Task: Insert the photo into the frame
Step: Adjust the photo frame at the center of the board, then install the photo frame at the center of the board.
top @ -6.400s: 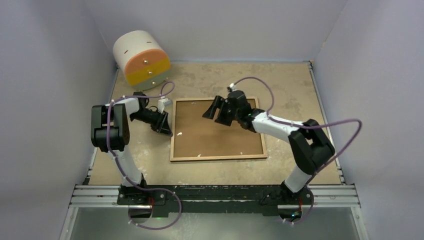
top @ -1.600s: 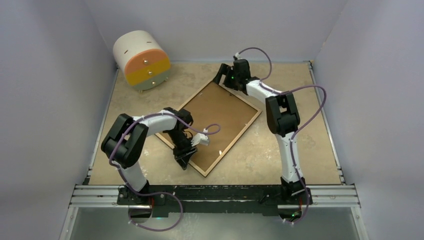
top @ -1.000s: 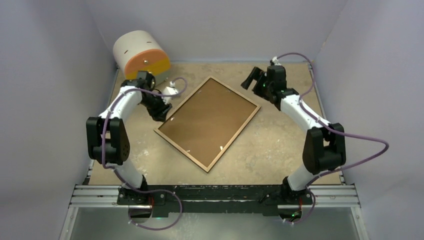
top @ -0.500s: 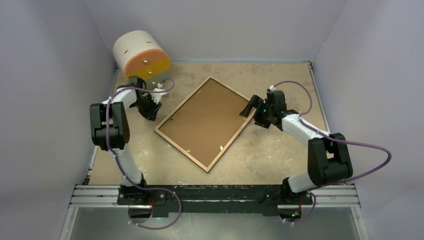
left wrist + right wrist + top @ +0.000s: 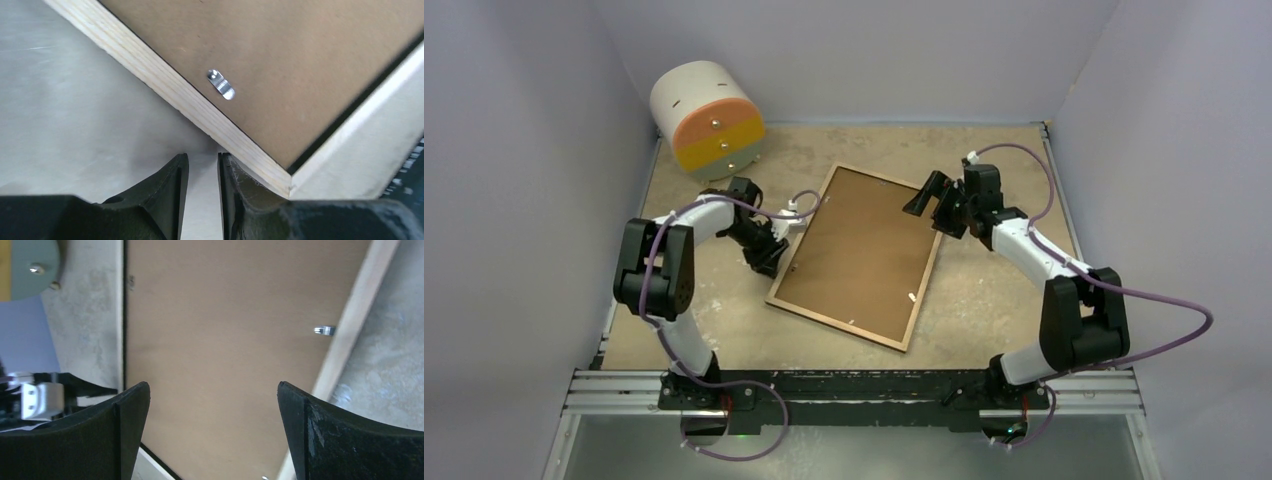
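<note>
The frame (image 5: 836, 324) lies back side up on the table (image 5: 994, 310), skewed, with its brown backing panel (image 5: 864, 250) showing. The left end effector (image 5: 769, 262) sits at the frame's left edge near a corner, fingers almost pressed together with a slim gap between, pinching nothing. Farther back, the right end effector (image 5: 932, 208) hovers over the frame's far right corner, fingers spread wide, empty. A round drawer unit (image 5: 709, 120) stands far left.
</note>
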Tool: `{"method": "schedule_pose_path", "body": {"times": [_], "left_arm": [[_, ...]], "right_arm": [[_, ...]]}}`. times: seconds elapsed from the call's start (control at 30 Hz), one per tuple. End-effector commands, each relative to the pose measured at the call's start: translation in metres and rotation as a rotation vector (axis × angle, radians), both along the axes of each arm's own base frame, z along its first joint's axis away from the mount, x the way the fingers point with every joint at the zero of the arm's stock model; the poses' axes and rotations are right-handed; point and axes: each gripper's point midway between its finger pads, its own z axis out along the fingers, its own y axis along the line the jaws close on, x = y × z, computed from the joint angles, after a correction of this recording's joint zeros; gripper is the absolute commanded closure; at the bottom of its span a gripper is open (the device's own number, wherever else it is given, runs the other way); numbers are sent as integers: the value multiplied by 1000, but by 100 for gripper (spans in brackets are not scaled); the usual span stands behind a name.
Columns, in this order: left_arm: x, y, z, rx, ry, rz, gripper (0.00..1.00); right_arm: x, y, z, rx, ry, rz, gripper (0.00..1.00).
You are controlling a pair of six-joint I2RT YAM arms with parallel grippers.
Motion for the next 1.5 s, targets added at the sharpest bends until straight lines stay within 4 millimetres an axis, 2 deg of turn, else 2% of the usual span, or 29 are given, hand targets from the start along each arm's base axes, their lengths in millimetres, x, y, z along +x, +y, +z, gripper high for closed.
{"method": "schedule_pose_path", "body": {"times": [0.0, 0.07, 0.13, 0.3, 0.37, 0.5, 0.63, 0.73, 0.87, 1.13, 1.47], "left_arm": [[-32, -23, 17, -112, 137, 39, 69], [-25, -24, 25, -122, 118, 88, 70], [-12, -23, 33, -131, 86, 150, 70], [6, -33, 50, -214, 83, 254, 69], [9, -36, 47, -226, 104, 294, 63], [9, -33, 31, -199, 129, 340, 60], [7, -32, 21, -190, 143, 343, 62], [4, -31, 14, -182, 153, 343, 67], [-1, -32, 6, -183, 184, 339, 81], [-4, -34, 3, -193, 203, 331, 83], [-5, -34, 0, -194, 216, 331, 85]], "right_arm": [[9, 15, 36, 62, -96, 66, 1], [5, 28, 39, 100, -99, 89, 1], [0, 49, 41, 127, -105, 128, 1], [-24, 124, 35, 214, -67, 257, 7], [-34, 149, 31, 268, -48, 293, 11], [-49, 192, 23, 339, -32, 365, 16], [-63, 228, 8, 338, 2, 432, 18], [-74, 249, -2, 340, 25, 472, 20], [-83, 268, -14, 332, 51, 502, 23], [-94, 290, -30, 316, 82, 538, 26], [-86, 290, -51, 259, 75, 504, 32]]}}
